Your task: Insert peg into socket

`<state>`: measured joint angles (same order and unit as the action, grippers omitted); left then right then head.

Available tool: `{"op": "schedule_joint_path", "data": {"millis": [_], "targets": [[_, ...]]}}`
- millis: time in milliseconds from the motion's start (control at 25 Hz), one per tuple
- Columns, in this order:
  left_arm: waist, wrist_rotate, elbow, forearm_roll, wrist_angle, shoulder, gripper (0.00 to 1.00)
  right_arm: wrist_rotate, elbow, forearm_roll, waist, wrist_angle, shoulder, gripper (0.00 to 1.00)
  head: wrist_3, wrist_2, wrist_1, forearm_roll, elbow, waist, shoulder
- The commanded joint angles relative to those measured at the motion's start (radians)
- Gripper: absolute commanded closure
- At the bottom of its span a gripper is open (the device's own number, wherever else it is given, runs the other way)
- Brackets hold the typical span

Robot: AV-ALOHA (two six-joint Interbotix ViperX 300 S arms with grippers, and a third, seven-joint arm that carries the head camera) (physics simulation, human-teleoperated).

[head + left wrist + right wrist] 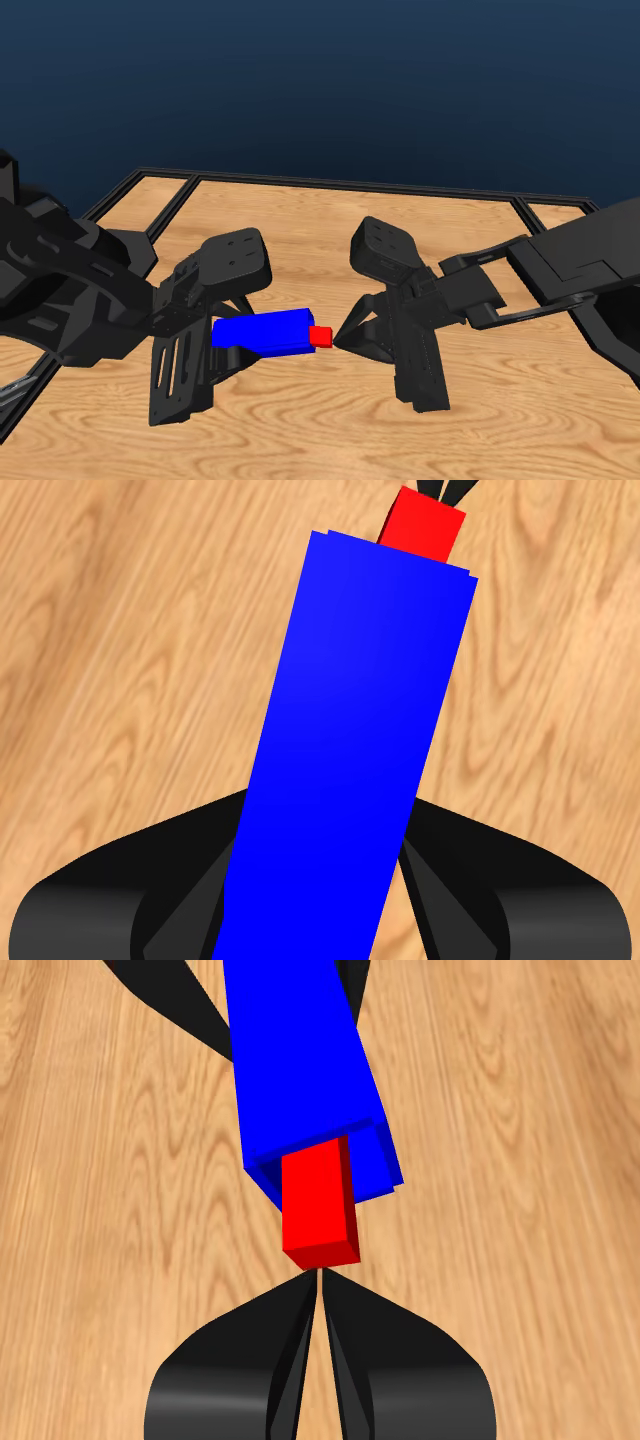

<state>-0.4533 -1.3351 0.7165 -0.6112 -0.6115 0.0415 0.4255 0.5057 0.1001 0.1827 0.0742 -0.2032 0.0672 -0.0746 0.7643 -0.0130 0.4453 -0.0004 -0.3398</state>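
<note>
Wooden table (330,215); left gripper (222,335) holds socket (262,332), peg (320,336) mostly inside; right gripper (340,340) closed, empty.

The socket (355,750) fills the middle of the left wrist view as a long bright-blue block, running from about 6 o'clock up toward 12 o'clock and leaning slightly toward 1 o'clock. The left gripper (320,910) has a black jaw on each side of the block's near end, pressed against its flanks. At the far end, near 12 o'clock, a short stub of the red peg (424,526) sticks out of the socket. Two thin black jaw tips of the right gripper (447,488) meet just beyond the peg's end. The wooden table (120,680) lies beneath.
</note>
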Motion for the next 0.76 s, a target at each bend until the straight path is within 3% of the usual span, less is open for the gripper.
{"op": "schedule_joint_path", "data": {"millis": [40,200,360,520,640,680,760], "targets": [[-0.002,-0.005,-0.025,-0.006,0.017,0.008,1.00,-0.053,-0.063,-0.019,-0.006,-0.063,-0.014,1.00,0.004,0.003,-0.009,0.001,-0.018,0.002,-0.010],[-0.001,0.000,-0.018,0.001,0.016,-0.002,1.00,-0.088,-0.109,-0.039,-0.010,-0.066,-0.036,1.00,0.008,0.006,-0.010,0.002,-0.020,0.002,-0.010],[-0.008,-0.011,-0.019,-0.004,0.005,-0.003,1.00,-0.102,-0.093,-0.070,-0.014,-0.087,-0.049,1.00,0.008,0.007,-0.010,0.002,-0.021,0.003,-0.010],[-0.010,-0.018,-0.015,-0.003,0.000,-0.005,1.00,-0.094,-0.019,-0.111,-0.010,-0.119,-0.046,1.00,0.008,0.008,-0.012,0.003,-0.022,0.006,-0.012],[-0.014,-0.019,-0.027,-0.003,-0.003,0.002,1.00,-0.078,0.053,-0.148,-0.007,-0.156,-0.008,1.00,0.010,0.010,-0.014,0.003,-0.022,0.003,-0.015],[-0.011,-0.020,-0.007,-0.005,-0.003,-0.006,1.00,-0.070,0.075,-0.150,-0.004,-0.160,-0.007,1.00,0.010,0.010,-0.015,0.003,-0.022,0.003,-0.016],[-0.008,-0.013,-0.026,-0.015,0.000,0.010,1.00,-0.075,0.127,-0.189,0.002,-0.215,0.009,1.00,0.012,0.012,-0.019,0.003,-0.024,-0.001,-0.019]]}}
